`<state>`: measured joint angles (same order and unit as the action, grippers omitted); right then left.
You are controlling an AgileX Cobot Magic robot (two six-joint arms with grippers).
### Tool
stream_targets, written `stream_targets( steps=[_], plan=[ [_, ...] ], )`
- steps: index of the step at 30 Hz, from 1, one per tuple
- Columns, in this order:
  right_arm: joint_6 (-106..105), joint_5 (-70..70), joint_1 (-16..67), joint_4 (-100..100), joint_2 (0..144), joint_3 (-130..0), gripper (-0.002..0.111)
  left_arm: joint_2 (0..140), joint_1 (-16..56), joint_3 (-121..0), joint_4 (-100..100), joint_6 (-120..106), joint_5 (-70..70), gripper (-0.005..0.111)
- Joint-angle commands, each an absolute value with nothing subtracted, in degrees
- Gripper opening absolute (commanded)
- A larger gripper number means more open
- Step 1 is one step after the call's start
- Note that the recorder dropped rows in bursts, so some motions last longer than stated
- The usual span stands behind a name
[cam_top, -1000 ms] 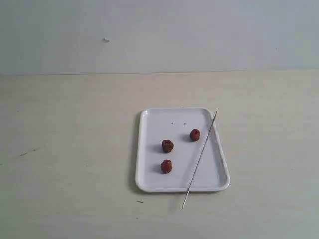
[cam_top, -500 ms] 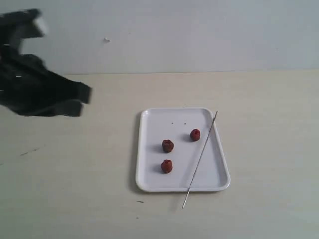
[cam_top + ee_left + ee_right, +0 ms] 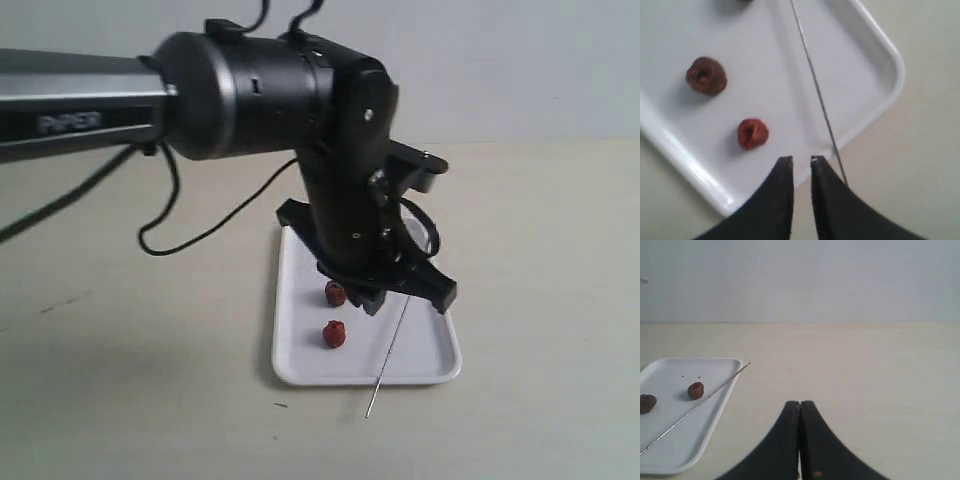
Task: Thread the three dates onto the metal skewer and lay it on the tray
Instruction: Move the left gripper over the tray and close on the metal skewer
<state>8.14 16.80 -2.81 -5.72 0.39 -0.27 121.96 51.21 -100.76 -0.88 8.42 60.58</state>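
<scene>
Three dates (image 3: 706, 75) (image 3: 753, 133) (image 3: 695, 390), one skewer (image 3: 816, 85), one tray (image 3: 850, 65)

tray (image 3: 300, 352): white, glossy, rounded corners, low rim. dates (image 3: 335, 334): three, wrinkled red-brown, loose on tray, apart; another date (image 3: 334, 293) mid-tray, third date (image 3: 695, 390) near skewer (image 3: 389, 357). skewer thin, silvery, lying diagonal, one end past rim.

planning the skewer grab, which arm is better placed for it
Left, probably. The left jaws hang over the tray, slightly parted, right beside the metal skewer. The right jaws sit shut, well off the tray.
</scene>
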Motion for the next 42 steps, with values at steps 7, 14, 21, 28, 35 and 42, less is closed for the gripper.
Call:
stream_targets(
  steps=[7,14,21,28,35,42],
  plan=[
    [8.09,16.45,-3.08,-5.95,0.0,0.0,0.0,131.63,52.0,-110.99,-1.08,12.69,64.67,0.034],
    [8.09,16.45,-3.08,-5.95,0.0,0.0,0.0,133.75,52.0,-110.99,-2.01,12.85,63.61,0.034],
    [7.97,16.45,-3.08,-5.95,0.0,0.0,0.0,134.02,52.0,-110.99,-4.18,12.85,60.9,0.034],
    [8.08,16.45,-3.08,-5.95,0.0,0.0,0.0,135.11,52.0,-110.99,-4.29,12.85,60.9,0.034],
    [8.08,16.45,-3.08,-5.95,0.0,0.0,0.0,137.3,52.0,-110.99,-4.29,12.72,60.9,0.034],
    [8.08,16.45,-3.08,-5.95,0.0,0.0,0.0,137.77,52.0,-110.99,-4.17,12.72,61.1,0.034]
  ],
)
